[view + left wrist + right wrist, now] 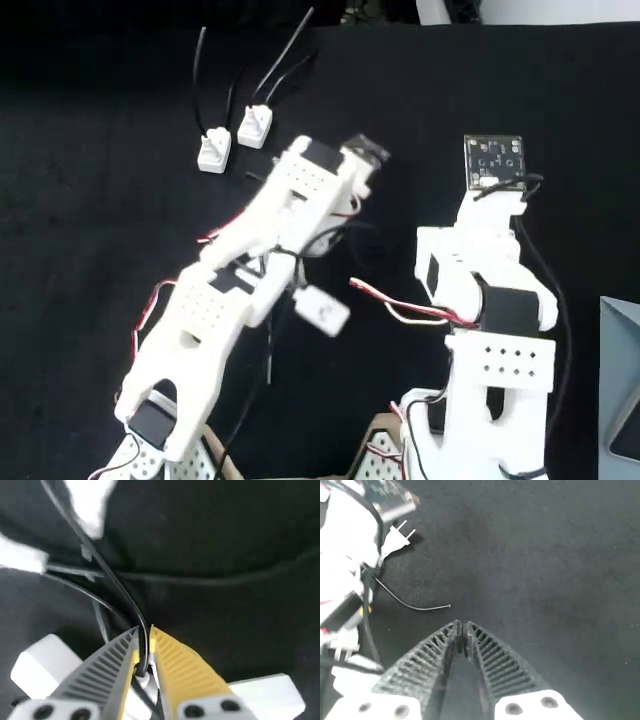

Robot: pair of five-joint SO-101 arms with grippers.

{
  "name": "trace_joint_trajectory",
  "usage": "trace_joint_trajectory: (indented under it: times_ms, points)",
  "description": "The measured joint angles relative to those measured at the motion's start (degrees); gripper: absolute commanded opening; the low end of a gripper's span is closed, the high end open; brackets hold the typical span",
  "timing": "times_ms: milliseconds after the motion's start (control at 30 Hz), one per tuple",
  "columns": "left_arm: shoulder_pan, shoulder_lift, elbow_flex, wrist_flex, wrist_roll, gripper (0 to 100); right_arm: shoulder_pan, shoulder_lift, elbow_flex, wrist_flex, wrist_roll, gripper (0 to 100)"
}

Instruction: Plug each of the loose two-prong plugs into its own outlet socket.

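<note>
Two arms: left end effector (144, 636) clamped on cable (108, 575), arm stretched forward; right end effector (462, 629) closed empty, arm folded.

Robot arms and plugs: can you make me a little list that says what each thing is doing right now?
left fingers: shut on a thin black cord
right fingers: shut, holding nothing, over bare black cloth
two-prong plug: white, prongs bare, not in any socket
corded white pieces: two, side by side at the far side of the table
plugging in: not done yet for the bare plug
</note>
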Motion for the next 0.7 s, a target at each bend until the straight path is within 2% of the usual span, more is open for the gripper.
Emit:
trace_joint_trajectory:
  times_ms: [200,367,567,700]
  points:
    - [0.44,-1.23,3.25,1.32,1.41,3,0.0,0.0,0.0,0.0,0.0,1.5]
    - [1.67,-7.74,14.07,-1.67,2.29,3,0.0,0.0,0.0,0.0,0.0,1.5]
    - [1.85,-23.56,35.25,-13.45,2.46,3,0.0,0.0,0.0,0.0,0.0,1.5]
    - [-0.62,-34.9,50.37,-22.86,2.64,3,0.0,0.0,0.0,0.0,0.0,1.8]
